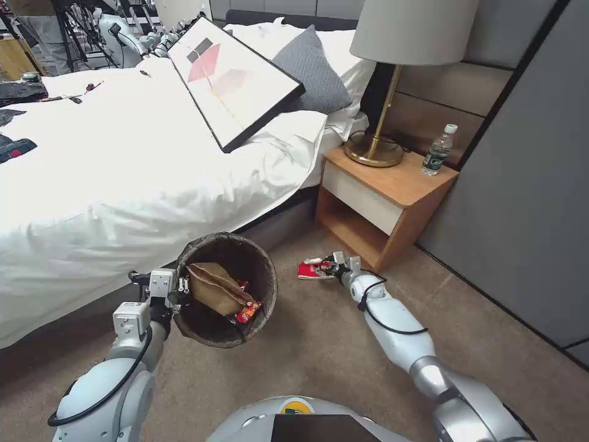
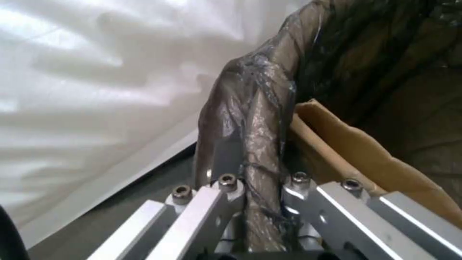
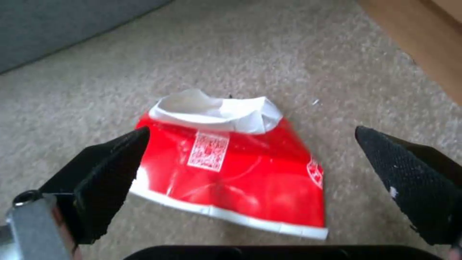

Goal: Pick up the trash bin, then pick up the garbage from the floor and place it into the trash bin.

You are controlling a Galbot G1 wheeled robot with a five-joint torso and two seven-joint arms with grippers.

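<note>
The bin-pickup step reads as complete and the litter-collection step is in hand. The left gripper is clamped on the bag-lined rim of the trash bin, holding it beside the bed, tilted so its mouth faces the head camera; inside lie a flattened brown paper bag and a small red wrapper. The right gripper is low over the carpet, in front of the nightstand and to the bin's right, with its black fingers spread wide and nothing between them. The red-and-white packet lies flat on the carpet just off the nightstand's near corner. In the right wrist view it sits between the two fingers and slightly ahead of them; whether the tips touch the carpet cannot be determined. In my judgement the next move calls for a short descent and a close across the packet's crumpled white end, since a flat foil packet on carpet may slide or slip from a shallow pinch.
</note>
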